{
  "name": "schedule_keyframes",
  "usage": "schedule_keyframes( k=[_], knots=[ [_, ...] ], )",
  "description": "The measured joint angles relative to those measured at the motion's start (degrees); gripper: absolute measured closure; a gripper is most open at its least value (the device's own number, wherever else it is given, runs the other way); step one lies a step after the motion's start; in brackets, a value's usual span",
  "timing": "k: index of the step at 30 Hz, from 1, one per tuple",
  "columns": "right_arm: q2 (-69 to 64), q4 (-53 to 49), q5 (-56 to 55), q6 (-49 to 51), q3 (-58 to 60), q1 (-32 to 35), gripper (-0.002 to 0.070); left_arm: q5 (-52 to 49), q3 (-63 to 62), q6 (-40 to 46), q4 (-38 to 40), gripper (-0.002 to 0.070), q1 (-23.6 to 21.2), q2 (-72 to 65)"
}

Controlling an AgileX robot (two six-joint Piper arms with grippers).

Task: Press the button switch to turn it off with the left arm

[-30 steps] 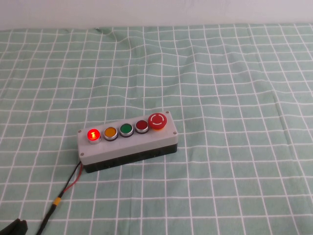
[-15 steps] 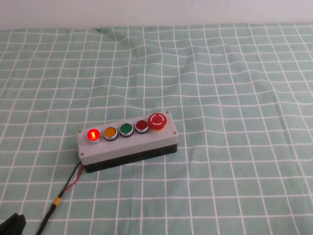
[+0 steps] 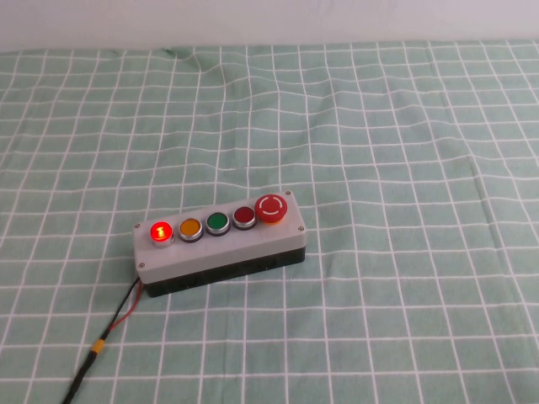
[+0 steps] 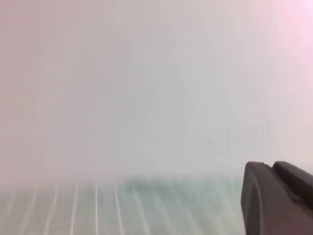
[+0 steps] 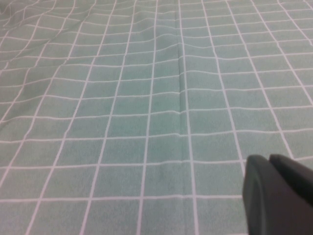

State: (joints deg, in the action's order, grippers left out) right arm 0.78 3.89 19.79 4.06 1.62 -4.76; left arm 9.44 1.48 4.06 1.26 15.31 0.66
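The button switch (image 3: 159, 231) is a small round bright-red push button with a silver ring. It glows at the left end of a row of five on a grey-and-black box (image 3: 221, 253) in the high view. Neither arm shows in the high view. My left gripper (image 4: 271, 167) shows only in the left wrist view, fingers together, facing a pale wall and a strip of checked cloth. My right gripper (image 5: 269, 159) shows only in the right wrist view, fingers together and empty, low over the cloth. Neither wrist view shows the box.
On the box, right of the lit button, stand an amber button (image 3: 189, 227), a green one (image 3: 217, 222), a darker red one (image 3: 243, 216) and a large red mushroom button (image 3: 271, 209). A black and red cable (image 3: 108, 332) runs from the box toward the near-left edge. A green checked cloth (image 3: 396, 168) covers the table.
The dark tip of my left arm at the bottom-left corner of the high view has slid down out of the frame. The box and the lit button are unchanged.
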Motion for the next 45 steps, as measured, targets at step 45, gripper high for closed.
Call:
schedule_keyframes(
  k=[45],
  knots=[
    [0.0,0.0,0.0,0.0,0.0,0.0,0.0692,-30.38,-58.29,-2.05,1.2,0.0678,0.0,-30.03]
  ],
)
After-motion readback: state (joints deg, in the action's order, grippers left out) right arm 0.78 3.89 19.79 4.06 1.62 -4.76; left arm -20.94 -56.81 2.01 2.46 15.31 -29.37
